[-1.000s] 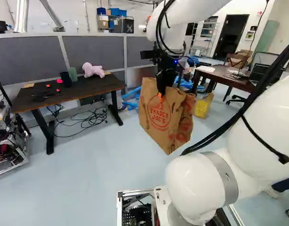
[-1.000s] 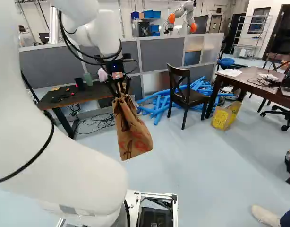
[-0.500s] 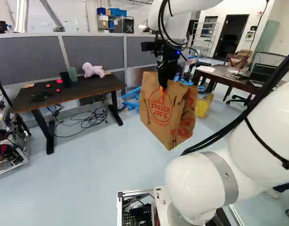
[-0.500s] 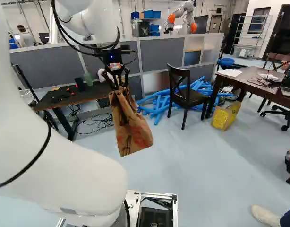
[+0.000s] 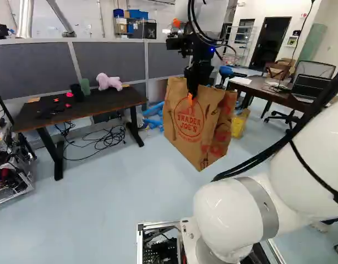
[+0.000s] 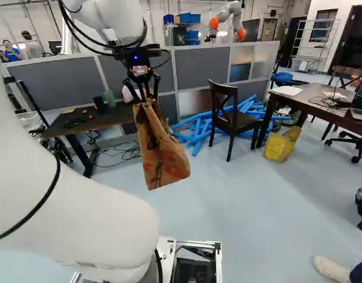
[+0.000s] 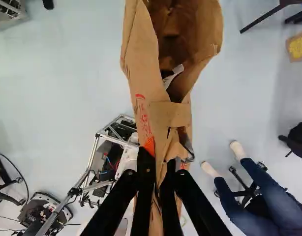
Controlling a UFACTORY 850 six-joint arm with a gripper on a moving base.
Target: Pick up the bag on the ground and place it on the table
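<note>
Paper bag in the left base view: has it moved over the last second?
Yes: the paper bag, held in the gripper, has shifted up and slightly right, hiding more of the yellow package.

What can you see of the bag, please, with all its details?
The bag looks like brown paper, with red print on its broad side and creased, folded sides. It hangs tilted from the gripper, whose two fingers pinch its upper part. Its mouth gapes ahead of them, and something pale shows inside. In the left base view it hangs to the right of the black table, not over it.
</note>
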